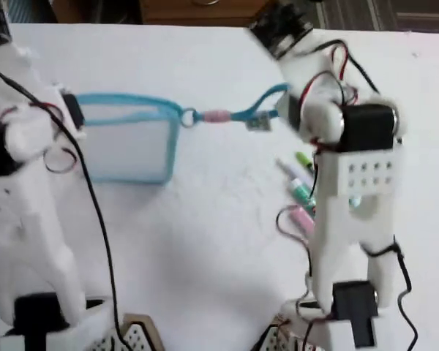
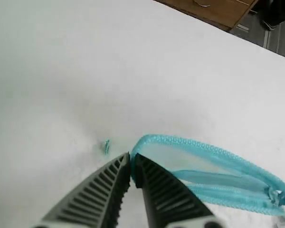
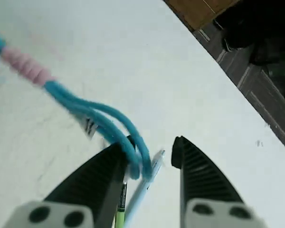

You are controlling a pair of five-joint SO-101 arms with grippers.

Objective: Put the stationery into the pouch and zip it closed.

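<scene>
Clear blue-edged zip pouch (image 1: 128, 142): long axis 9-to-3 o'clock, blue loop cord (image 3: 66, 97) pointing 3. Left gripper (image 2: 131, 164) clamped on 9 o'clock end; right gripper (image 3: 152, 145) fingers apart, cord against one.

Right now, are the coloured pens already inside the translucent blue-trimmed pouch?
No: the green and pink pens lie on the white table, well apart from the translucent blue-trimmed pouch.

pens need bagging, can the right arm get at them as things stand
Probably, but not cleanly: the right tool is open beside the pens, yet the pouch strap loops across one pen's tip.
</scene>
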